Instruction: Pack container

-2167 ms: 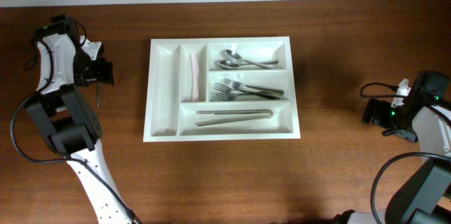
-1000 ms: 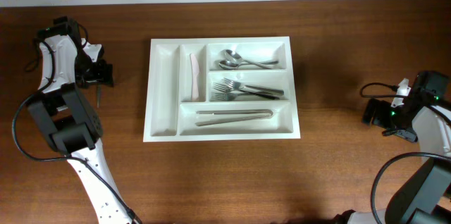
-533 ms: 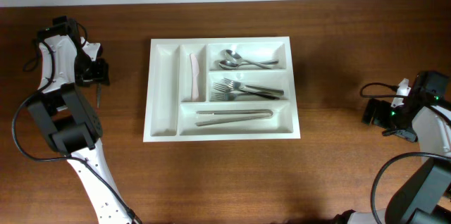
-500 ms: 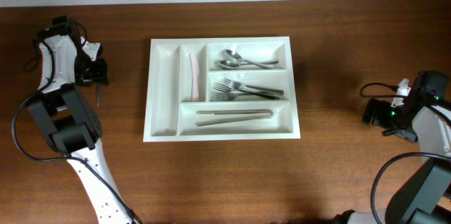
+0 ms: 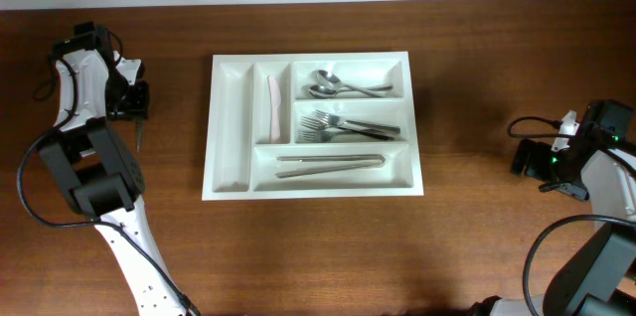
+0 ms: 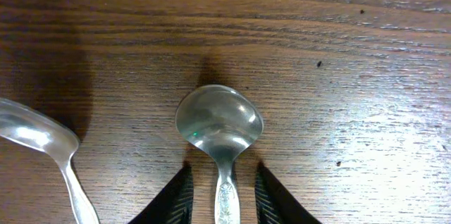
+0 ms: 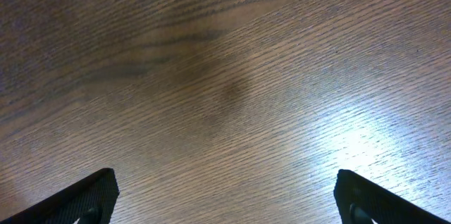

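- The brown wooden surface (image 5: 477, 246) fills the overhead view and both wrist views.
- The container (image 5: 229, 137), a white tray with five compartments, lies flat at the middle of the surface, slightly left of centre, well apart from both arms.
- The left arm (image 5: 89, 157) stands at the left edge, its wrist near the far left corner, to the left of the container.
- The right arm (image 5: 606, 187) stands at the right edge, beside the container's lower half but far from it.
- The right gripper (image 7: 225, 192) is spread wide over bare wood, with one finger at each lower corner of its wrist view and nothing between them.
- The left gripper (image 6: 224, 199) is narrowly parted: its black fingers (image 6: 180, 196) stand on either side of a spoon's handle, a slim gap showing on each side.
- In the container's long bottom compartment lie long metal utensils (image 5: 330, 163), their kind unclear.
- Forks (image 5: 343, 127) lie in the middle right compartment.
- Spoons (image 5: 343, 84) lie in the top right compartment.
- A pink piece (image 5: 271, 107) lies in the second narrow upright compartment.
- The spoon (image 6: 218, 122) between the left fingers lies on the surface, bowl pointing away from the gripper.
- A second spoon (image 6: 42, 136) lies just beside it, to the left in the wrist view.
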`<state>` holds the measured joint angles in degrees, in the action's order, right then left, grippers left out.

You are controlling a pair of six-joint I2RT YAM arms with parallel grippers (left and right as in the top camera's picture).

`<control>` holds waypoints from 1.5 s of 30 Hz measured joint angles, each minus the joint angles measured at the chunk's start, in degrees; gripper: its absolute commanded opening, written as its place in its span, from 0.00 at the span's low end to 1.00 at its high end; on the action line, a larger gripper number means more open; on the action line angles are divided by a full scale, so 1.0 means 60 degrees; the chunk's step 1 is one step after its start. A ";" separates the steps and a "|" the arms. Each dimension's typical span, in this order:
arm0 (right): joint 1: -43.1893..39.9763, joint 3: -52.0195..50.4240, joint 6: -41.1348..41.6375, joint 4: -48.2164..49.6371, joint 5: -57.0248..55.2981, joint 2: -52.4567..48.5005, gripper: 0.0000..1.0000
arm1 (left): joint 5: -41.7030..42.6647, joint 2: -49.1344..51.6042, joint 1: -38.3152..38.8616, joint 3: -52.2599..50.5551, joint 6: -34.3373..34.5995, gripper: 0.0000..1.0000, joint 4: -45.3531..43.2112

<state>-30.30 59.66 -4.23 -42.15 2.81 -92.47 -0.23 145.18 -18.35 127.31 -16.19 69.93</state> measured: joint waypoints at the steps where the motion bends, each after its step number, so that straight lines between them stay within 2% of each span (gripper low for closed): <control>1: 0.0000 0.0000 -0.0004 0.0000 0.0000 0.0000 0.99 | 0.0000 0.0000 0.0000 0.0000 0.0000 0.28 -0.0004; 3: 0.0000 0.0000 -0.0004 0.0000 0.0000 0.0000 0.99 | 0.0000 0.0000 0.0000 0.0000 0.0011 0.24 -0.0022; 7: 0.0000 0.0000 -0.0004 0.0000 0.0000 0.0000 0.98 | 0.0000 0.0000 0.0000 0.0000 0.0018 0.24 -0.0047; 10: 0.0000 0.0000 -0.0004 0.0000 0.0000 0.0000 0.99 | 0.0000 0.0000 0.0000 0.0000 0.0018 0.19 -0.0055; 20: 0.0000 0.0000 0.0000 0.0004 0.0000 0.0000 0.99 | 0.0029 0.0000 0.0000 0.0000 0.0022 0.18 -0.0069; 23: 0.0000 0.0000 0.0000 0.0004 0.0000 0.0000 0.98 | 0.0033 0.0000 0.0000 0.0000 0.0025 0.12 -0.0069; 45: 0.0000 0.0000 -0.0004 0.0000 0.0000 0.0000 0.99 | 0.0036 0.0000 0.0135 0.0000 0.0018 0.08 -0.0029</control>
<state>-30.30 59.66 -4.25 -42.15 2.81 -92.47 -0.01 145.18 -17.54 127.31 -16.08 69.76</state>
